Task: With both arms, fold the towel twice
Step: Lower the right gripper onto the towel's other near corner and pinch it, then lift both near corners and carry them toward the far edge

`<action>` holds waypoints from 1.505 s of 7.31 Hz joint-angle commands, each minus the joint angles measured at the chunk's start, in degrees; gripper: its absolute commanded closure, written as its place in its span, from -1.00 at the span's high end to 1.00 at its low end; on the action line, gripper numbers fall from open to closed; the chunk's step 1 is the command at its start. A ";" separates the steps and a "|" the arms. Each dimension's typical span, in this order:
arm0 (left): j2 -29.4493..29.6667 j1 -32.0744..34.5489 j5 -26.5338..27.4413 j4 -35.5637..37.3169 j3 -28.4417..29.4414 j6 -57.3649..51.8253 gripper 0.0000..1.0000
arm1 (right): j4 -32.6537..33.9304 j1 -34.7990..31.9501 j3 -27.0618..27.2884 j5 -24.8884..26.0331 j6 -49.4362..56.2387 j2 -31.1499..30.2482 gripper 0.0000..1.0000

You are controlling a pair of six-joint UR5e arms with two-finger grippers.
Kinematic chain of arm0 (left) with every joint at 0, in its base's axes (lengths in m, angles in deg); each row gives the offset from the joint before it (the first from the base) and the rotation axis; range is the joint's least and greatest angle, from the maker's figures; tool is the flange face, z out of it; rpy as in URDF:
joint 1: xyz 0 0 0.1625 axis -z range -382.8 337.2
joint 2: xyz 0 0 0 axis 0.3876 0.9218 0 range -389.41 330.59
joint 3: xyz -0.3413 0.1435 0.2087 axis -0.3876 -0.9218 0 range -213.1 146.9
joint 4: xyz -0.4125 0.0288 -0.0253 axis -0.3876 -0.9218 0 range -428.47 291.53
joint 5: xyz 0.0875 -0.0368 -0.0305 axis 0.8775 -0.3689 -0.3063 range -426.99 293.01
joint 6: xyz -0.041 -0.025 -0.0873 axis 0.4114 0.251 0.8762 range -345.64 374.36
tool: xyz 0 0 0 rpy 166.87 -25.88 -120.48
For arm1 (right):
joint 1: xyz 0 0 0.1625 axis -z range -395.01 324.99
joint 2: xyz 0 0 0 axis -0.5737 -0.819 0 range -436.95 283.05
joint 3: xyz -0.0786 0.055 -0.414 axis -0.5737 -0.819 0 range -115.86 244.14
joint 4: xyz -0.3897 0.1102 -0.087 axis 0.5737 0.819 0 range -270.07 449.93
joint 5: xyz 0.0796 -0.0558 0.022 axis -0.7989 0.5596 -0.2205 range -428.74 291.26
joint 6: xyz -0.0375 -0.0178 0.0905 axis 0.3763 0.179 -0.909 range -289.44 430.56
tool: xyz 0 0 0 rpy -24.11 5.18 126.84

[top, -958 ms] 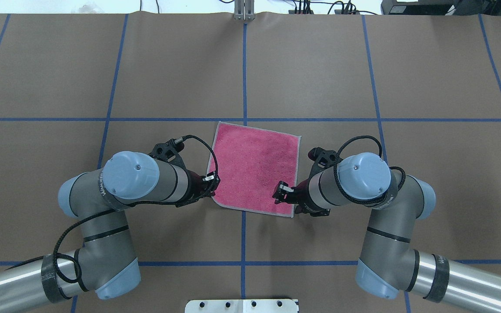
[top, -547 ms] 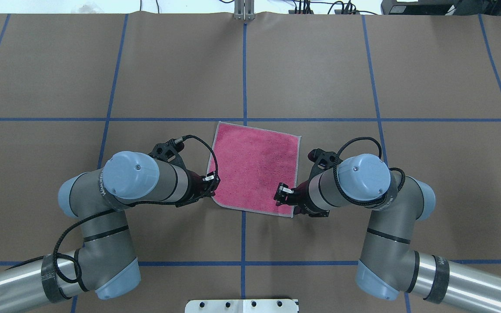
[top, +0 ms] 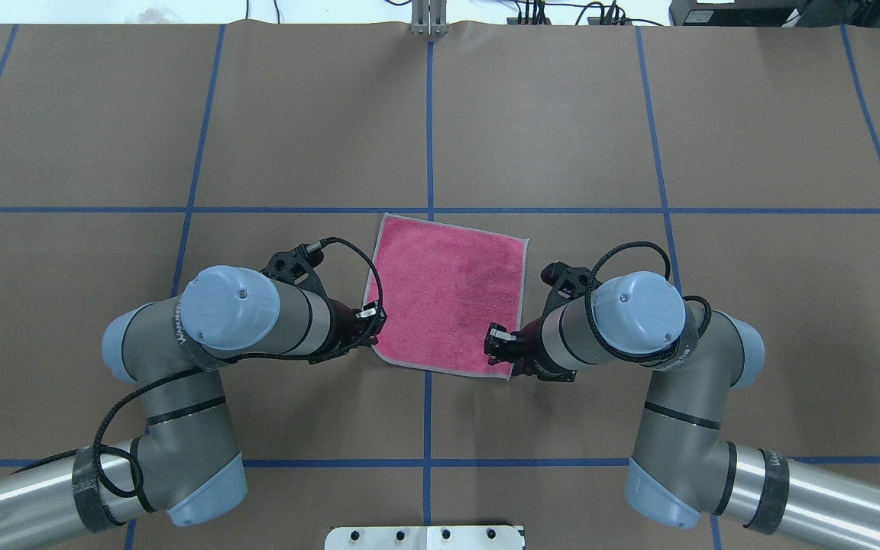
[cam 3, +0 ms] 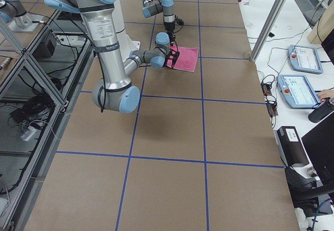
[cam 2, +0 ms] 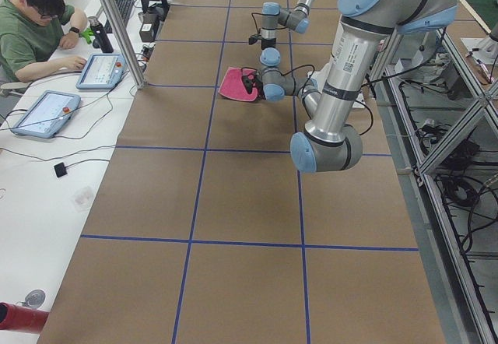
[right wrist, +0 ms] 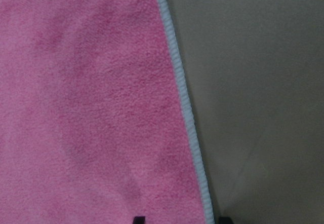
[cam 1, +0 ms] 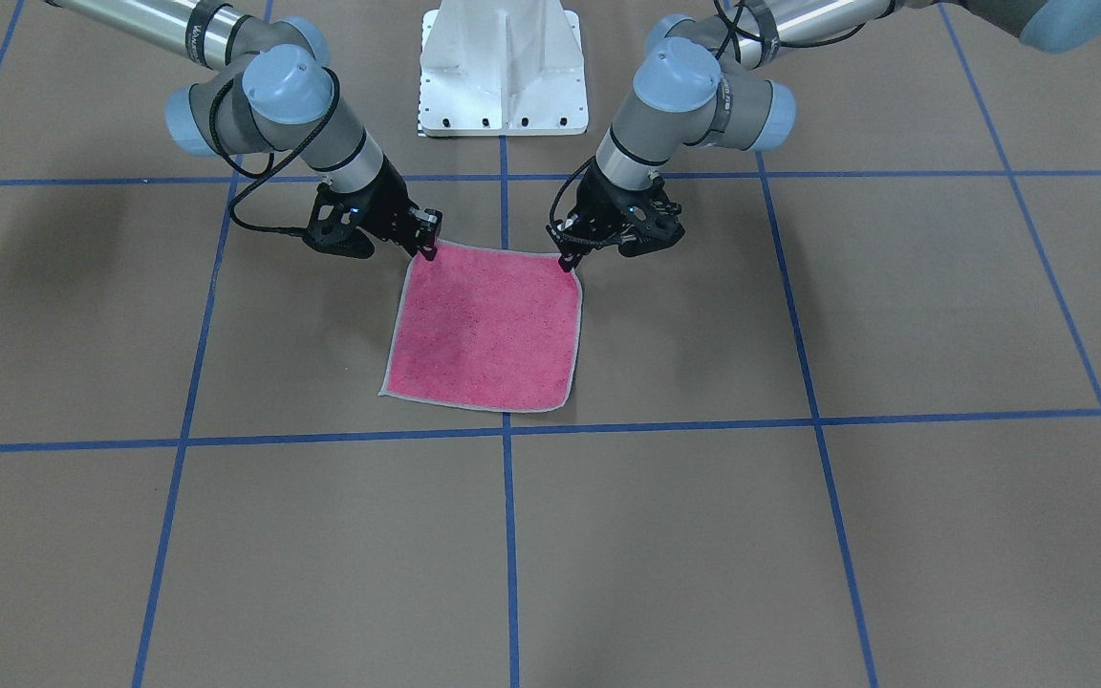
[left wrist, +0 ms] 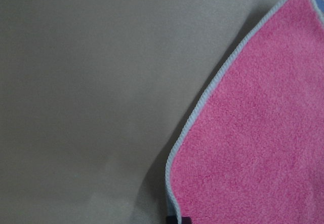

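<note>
The towel (top: pixel 448 294) lies flat, pink face up, on the brown table just beyond the robot; it also shows as the towel (cam 1: pixel 488 330) in the front view. My left gripper (top: pixel 376 338) sits at the near left corner. In the left wrist view its tips meet at the hem of the towel (left wrist: pixel 253 148), which is slightly raised there, so it is shut on that corner. My right gripper (top: pixel 495 353) hovers low over the near right corner. In the right wrist view its two tips stand apart, astride the hem of the towel (right wrist: pixel 86 107), so it is open.
Blue tape lines (top: pixel 429 114) divide the table into squares. The white pedestal base (cam 1: pixel 503 76) stands behind the towel on the robot's side. A person (cam 2: pixel 35 29) sits at a side table with tablets (cam 2: pixel 97 70), beyond the table's far edge.
My right gripper has closed partway over the towel's right edge, by the near corner. The left arm and the towel have hardly moved.
</note>
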 commanded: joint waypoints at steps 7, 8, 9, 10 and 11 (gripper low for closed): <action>0.61 0.09 -0.18 0.00 -3.16 0.44 -1.00 | -9.47 -0.13 0.32 -0.19 0.04 -3.00 -1.00; 0.70 0.09 -0.18 0.00 -3.16 0.44 -1.00 | -9.91 -0.57 0.32 -0.19 0.04 -2.99 -1.00; 0.70 0.18 -0.09 0.00 -3.16 0.44 -1.00 | -11.65 -1.09 0.24 -0.19 0.04 -2.99 -1.00; 1.22 0.35 0.09 0.00 -3.16 0.62 -1.00 | -11.67 -2.14 0.24 -0.19 0.04 -2.99 -1.00; 2.19 0.96 0.17 0.00 -3.08 0.71 -1.00 | -11.84 -3.11 0.24 -0.27 0.04 -2.99 -1.00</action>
